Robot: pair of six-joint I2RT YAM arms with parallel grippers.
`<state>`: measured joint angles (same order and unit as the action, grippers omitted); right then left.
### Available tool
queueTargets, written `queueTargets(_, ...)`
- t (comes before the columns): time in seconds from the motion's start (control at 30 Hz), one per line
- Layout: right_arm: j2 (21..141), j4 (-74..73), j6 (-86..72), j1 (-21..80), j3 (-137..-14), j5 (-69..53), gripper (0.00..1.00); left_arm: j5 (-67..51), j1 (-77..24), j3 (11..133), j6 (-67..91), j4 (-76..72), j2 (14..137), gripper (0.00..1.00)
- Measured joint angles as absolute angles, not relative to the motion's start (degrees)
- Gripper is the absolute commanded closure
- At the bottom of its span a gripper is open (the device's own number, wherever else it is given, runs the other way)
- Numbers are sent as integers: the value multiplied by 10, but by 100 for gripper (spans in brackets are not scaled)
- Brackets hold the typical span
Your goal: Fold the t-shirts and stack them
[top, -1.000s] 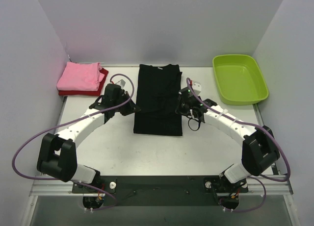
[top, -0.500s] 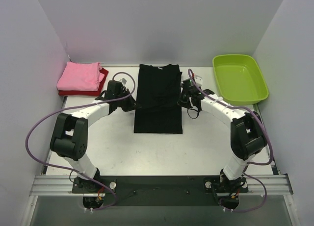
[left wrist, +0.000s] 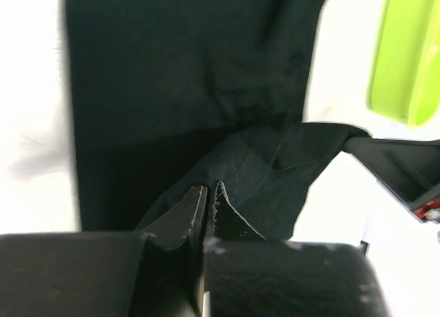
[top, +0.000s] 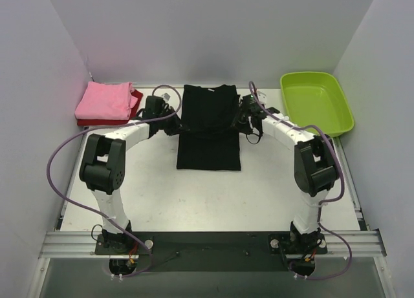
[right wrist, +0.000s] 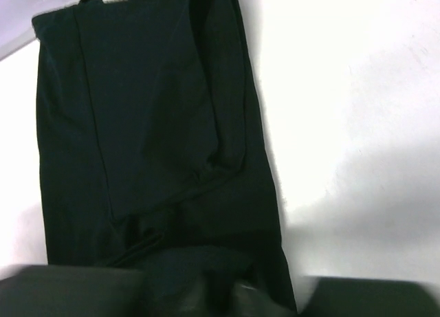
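Observation:
The black t-shirt point(top: 208, 149) lies lengthwise mid-table, collar toward the back wall. My left gripper point(top: 173, 127) is at its left edge and shut on a raised fold of the black cloth point(left wrist: 275, 166). My right gripper point(top: 237, 125) is at the right edge. In the left wrist view the cloth runs in a loose fold up to its fingers point(left wrist: 385, 159). In the right wrist view dark cloth point(right wrist: 158, 124) hides the jaws. The pink t-shirt point(top: 103, 99) rests folded on the dark red t-shirt point(top: 133, 113) at the back left.
A lime-green plastic tub point(top: 317, 104) stands at the back right, an arm's width from the right gripper. White walls close in the table point(top: 194, 201) at the back and both sides. Purple cables loop off both arms.
Both grippers have moved toward the back wall, pulling the black shirt's lifted part up over its middle. The shirt's near edge has slid a little farther back.

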<state>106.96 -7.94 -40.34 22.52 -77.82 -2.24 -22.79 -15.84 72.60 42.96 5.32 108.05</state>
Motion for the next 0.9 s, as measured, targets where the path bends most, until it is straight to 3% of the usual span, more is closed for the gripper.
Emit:
queueTargets(0.03,1082,-80,-404,223,-789,-24,48,-227,-155,726,429,53,1090,54)
queueTargets(0.07,1094,-80,-406,221,-797,-25,45,-226,-152,727,427,53,1101,18)
queueTargets(0.1,1110,-79,-403,217,-811,-26,42,-223,-148,728,425,53,1111,11)
queueTargets(0.27,1157,-82,-395,205,-852,-23,28,-208,-125,743,426,60,1152,9)
queueTargets(0.3,1157,-83,-391,204,-857,-22,20,-206,-121,745,426,62,1153,8)
queueTargets(0.53,1078,-77,-367,211,-818,7,18,-181,-121,735,423,71,1063,7)
queueTargets(0.73,897,-62,-359,250,-667,29,20,-150,-183,600,430,58,857,9)
queueTargets(0.9,836,-51,-362,271,-555,36,22,-135,-217,480,447,50,801,12)
